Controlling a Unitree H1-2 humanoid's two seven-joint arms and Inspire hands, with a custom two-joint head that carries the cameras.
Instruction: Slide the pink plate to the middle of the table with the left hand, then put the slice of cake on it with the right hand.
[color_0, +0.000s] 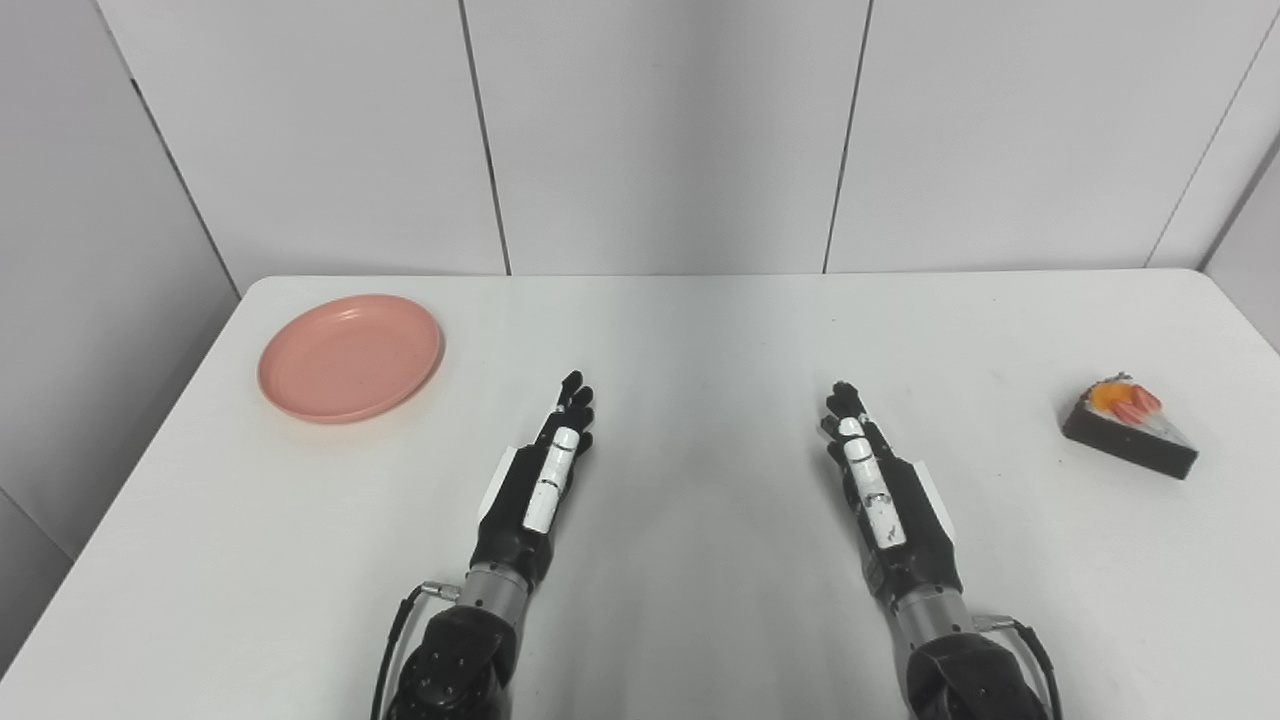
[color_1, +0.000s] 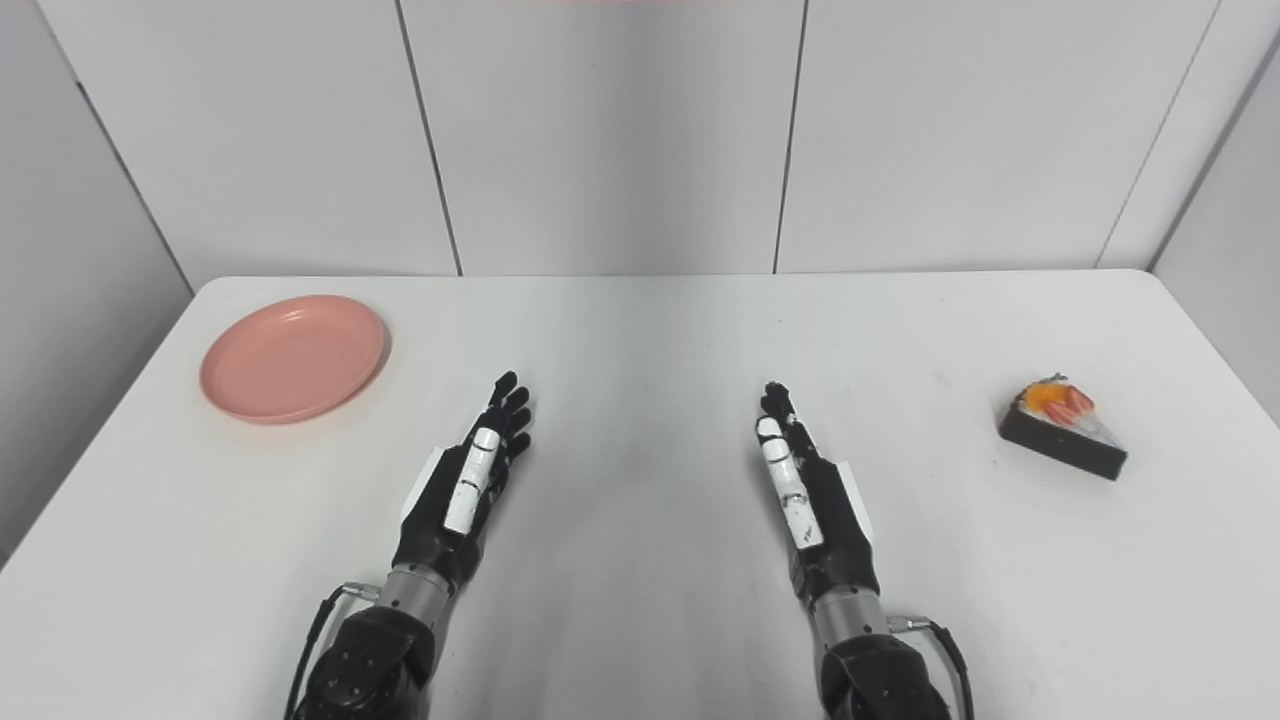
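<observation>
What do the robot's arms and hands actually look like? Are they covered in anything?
No covering. Each hand, left hand and right hand, is black with slim dark fingers, a white segmented strip along its upper edge and a white panel on its outer side. A silvery metal wrist joins each to a bulky black forearm, with a thin black cable looping from wrist to forearm.

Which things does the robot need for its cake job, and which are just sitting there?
Needed:
pink plate
slice of cake
left hand, open
right hand, open

Just there:
white table; nothing else lies on it
</observation>
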